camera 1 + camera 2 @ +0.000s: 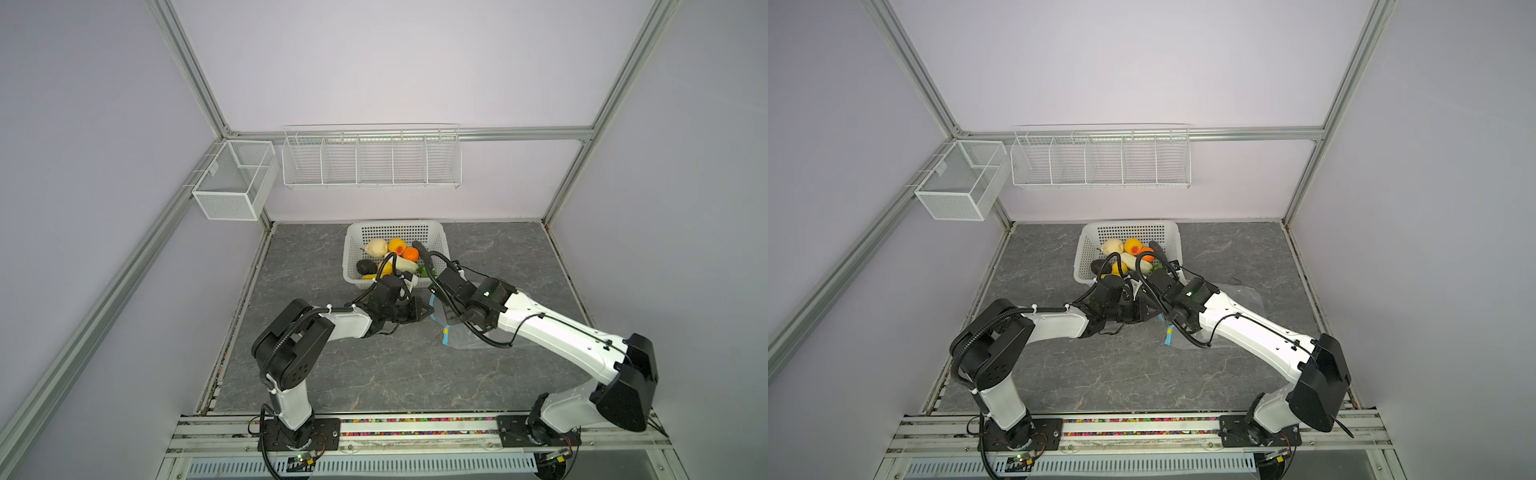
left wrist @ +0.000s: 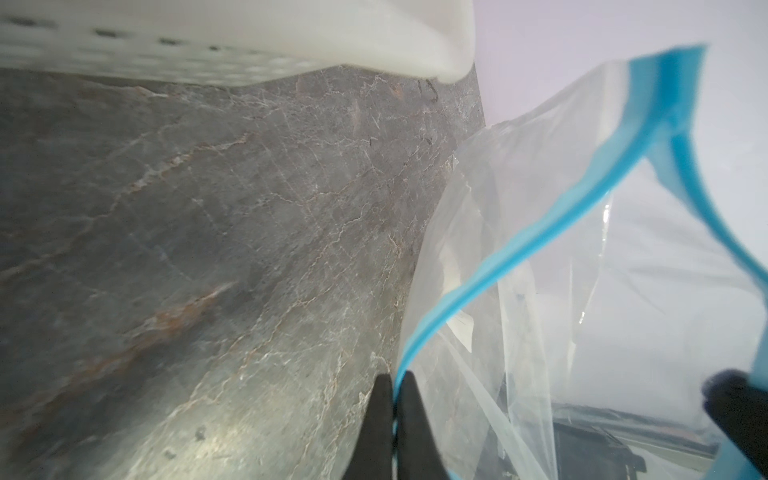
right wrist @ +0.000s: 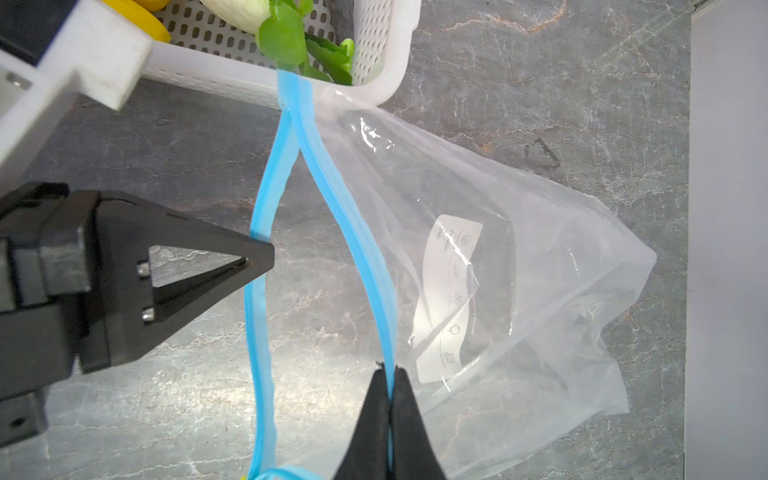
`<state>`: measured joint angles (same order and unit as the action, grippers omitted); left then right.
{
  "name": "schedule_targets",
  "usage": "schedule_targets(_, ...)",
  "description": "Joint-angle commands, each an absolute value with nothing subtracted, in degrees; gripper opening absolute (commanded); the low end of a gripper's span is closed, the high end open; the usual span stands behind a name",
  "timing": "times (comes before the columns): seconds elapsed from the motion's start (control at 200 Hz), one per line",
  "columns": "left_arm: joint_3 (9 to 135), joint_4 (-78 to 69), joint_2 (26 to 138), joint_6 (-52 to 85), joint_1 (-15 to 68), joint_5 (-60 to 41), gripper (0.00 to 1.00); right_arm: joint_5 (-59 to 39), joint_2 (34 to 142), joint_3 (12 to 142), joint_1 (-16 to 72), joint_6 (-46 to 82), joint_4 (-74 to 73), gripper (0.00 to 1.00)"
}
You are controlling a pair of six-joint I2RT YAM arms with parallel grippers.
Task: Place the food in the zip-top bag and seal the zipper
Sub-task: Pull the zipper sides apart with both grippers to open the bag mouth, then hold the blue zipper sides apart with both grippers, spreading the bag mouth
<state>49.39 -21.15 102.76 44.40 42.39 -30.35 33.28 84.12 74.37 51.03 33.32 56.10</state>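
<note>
A grey marble-patterned tabletop (image 1: 374,374) filled the floor of the cell. Above its far edge a long white wire rack (image 1: 372,160), split by dividers into five bays, hung on the back wall. A white mesh box (image 1: 232,183) hung on the frame to the left of the rack. A white perforated plastic basket (image 1: 351,253) sat at the back of the tabletop and held all the food that could be seen. That food was a round beige piece (image 1: 376,247), a yellow-orange fruit with a red blush (image 1: 397,246), a small orange (image 1: 410,253), a long white piece (image 1: 405,262), a black piece (image 1: 365,266), a yellow piece (image 1: 384,268), a dark purple piece (image 1: 422,247) and leafy greens (image 3: 286,37) at the near corner. Just in front of the basket lay the clear, crinkly zip-top bag (image 3: 498,249), with its body spread toward the right arm's side. Through its film only the tabletop and a white printed label showed. The thin light-blue zipper (image 3: 259,311) ran along the bag's mouth, and its two sides stood apart in the middle. They met at an end that touched the basket's near rim. The left gripper (image 2: 394,386) was pinched tight on one side of the zipper and the right gripper (image 3: 388,374) on the other. In both top views the arms hid the right gripper's fingertips. A small yellow slider tab (image 1: 445,331) sat at the zipper's near end.
</note>
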Motion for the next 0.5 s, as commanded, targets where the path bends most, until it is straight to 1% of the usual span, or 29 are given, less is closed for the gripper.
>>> schedule_targets(0.0,50.90,-17.27,102.10,41.45,42.64,-28.20,0.00,34.25,81.94,73.74,50.52,32.60,56.06,0.06)
schedule_targets(0.1,51.08,-17.48,101.62,40.71,43.14,-30.22,0.06,33.55,81.39,73.28,50.27,32.60,55.60,0.06)
schedule_targets(0.22,51.66,-19.25,100.27,41.67,44.04,-32.47,0.20,32.42,81.11,72.52,50.26,32.69,55.24,0.06)
schedule_targets(0.495,53.15,-17.51,99.35,40.53,44.28,-32.37,0.44,31.14,81.43,70.94,50.23,33.13,52.21,0.06)
